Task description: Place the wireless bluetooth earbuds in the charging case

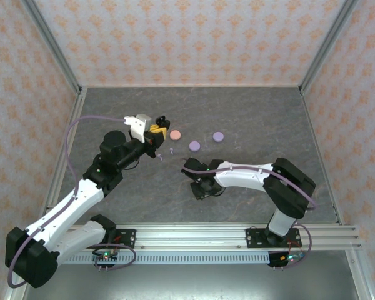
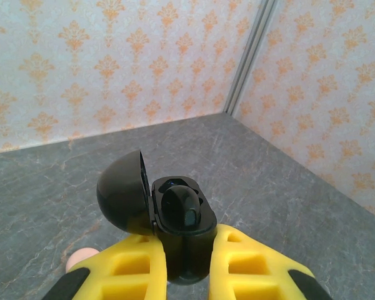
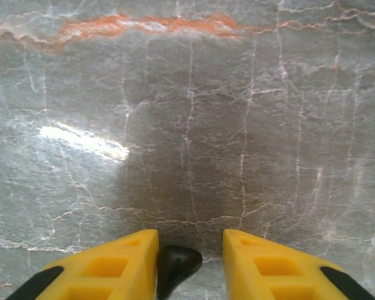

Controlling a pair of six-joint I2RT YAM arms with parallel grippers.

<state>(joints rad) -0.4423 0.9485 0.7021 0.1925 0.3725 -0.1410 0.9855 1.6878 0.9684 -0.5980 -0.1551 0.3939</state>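
My left gripper is shut on a black charging case and holds it upright above the table, lid swung open to the left. One black earbud sits in the case. From above, that gripper and the case are at the middle left. My right gripper is low over the table with a second black earbud between its fingers. This earbud touches the left finger, while a gap separates it from the right finger. In the top view the right gripper is near the centre.
Three round cases lie in a row behind the right gripper: pink, lilac and purple. Two tiny lilac earbuds lie just below the left gripper. The pink case's edge peeks beside the left finger. Patterned walls enclose the table.
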